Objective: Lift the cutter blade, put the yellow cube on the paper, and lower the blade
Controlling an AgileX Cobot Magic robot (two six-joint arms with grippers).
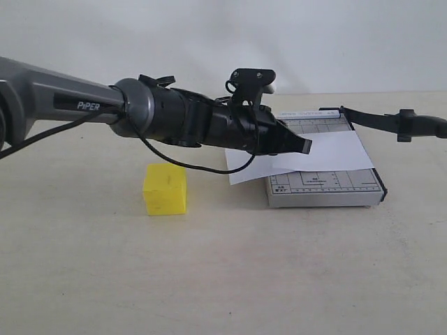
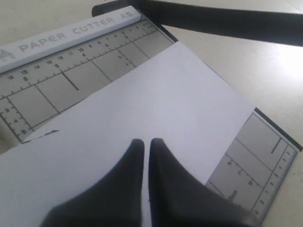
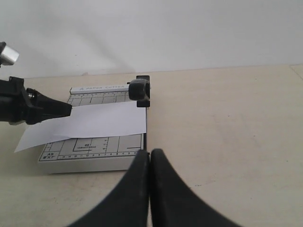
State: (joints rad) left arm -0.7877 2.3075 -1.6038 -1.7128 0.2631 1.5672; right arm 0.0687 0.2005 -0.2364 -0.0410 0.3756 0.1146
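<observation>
The yellow cube (image 1: 165, 188) sits on the table, left of the grey trimmer board (image 1: 325, 185) and under my left arm. The white paper (image 1: 335, 152) lies across the board, its left corner hanging over the edge. The cutter blade (image 1: 370, 117) is raised off the board and runs out to the right from its back hinge; its handle end (image 3: 139, 90) faces the right wrist camera. My left gripper (image 1: 306, 145) hovers over the paper (image 2: 161, 104), shut and empty. My right gripper (image 3: 150, 152) is shut on nothing, well away from the board.
The left arm's black cable (image 1: 195, 166) droops between the cube and the paper. A white wall stands behind the table. Bare tabletop (image 3: 227, 142) lies beside the board on the blade side.
</observation>
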